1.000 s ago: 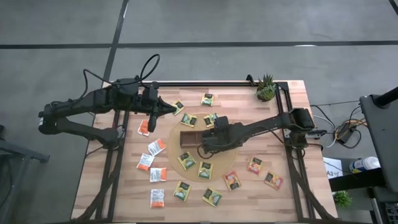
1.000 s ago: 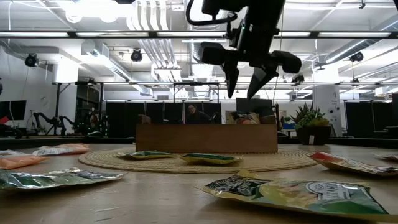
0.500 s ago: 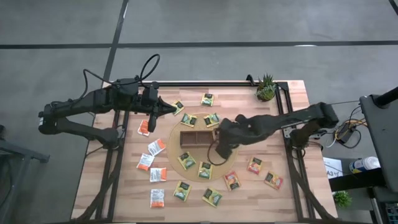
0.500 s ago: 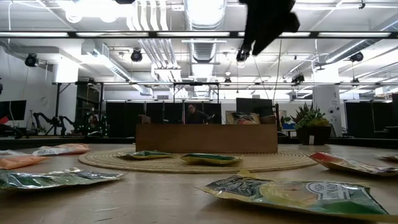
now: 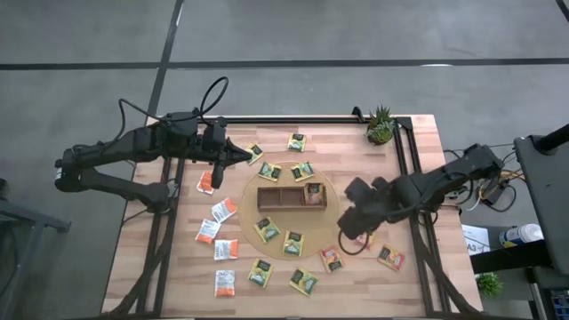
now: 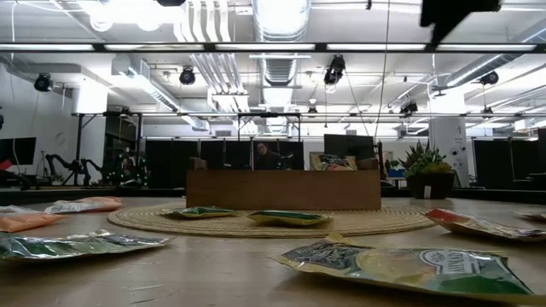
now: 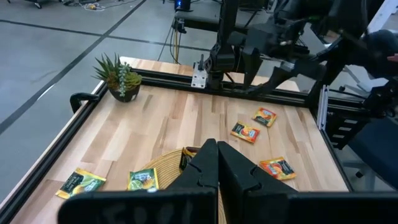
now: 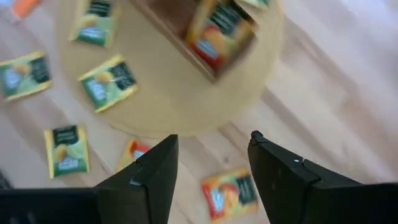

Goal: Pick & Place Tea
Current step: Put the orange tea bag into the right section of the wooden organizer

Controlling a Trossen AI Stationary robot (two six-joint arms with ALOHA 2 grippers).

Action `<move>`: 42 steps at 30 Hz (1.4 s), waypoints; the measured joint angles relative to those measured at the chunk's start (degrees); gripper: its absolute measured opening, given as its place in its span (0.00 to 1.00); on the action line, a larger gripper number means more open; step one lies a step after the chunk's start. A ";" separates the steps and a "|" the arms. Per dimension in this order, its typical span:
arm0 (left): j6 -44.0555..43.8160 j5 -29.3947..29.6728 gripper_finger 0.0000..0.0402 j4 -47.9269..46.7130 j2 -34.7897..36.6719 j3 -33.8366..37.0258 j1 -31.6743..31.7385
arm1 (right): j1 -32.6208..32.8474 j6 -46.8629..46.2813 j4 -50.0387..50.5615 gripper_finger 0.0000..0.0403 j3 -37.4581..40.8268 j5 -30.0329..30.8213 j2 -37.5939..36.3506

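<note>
My table [image 5: 418, 267] is pale wood with smooth planks, and a black metal frame [image 7: 261, 93] runs along its edges. The round mat [image 6: 375, 223] looks woven and rough. The tray [image 5: 276, 197] on it is brown, matt wood. The tea packets [image 6: 409, 264] look like shiny, crinkly paper. My arms [image 5: 116, 156] are dark and matt, like hard plastic.

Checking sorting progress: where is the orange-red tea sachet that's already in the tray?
High view: the orange-red sachet lies in the wooden tray's right-end compartment, on the round woven mat.
</note>
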State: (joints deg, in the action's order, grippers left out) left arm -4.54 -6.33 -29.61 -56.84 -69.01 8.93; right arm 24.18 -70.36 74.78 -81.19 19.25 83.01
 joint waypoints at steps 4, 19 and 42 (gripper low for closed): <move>-0.34 0.00 0.00 0.00 0.00 0.00 -0.01 | 1.96 -20.94 4.08 0.48 1.74 -1.13 0.65; -0.42 -0.01 0.00 0.02 0.00 0.00 0.00 | 4.55 -54.79 8.42 0.48 6.92 -12.77 2.34; -1.65 -0.02 0.00 0.00 0.00 0.00 0.00 | 4.42 -58.30 -13.66 0.48 26.91 -23.22 6.61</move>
State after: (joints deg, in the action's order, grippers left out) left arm -6.19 -6.35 -29.61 -56.84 -69.01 8.93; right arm 28.60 -128.66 61.12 -54.28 -3.98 89.62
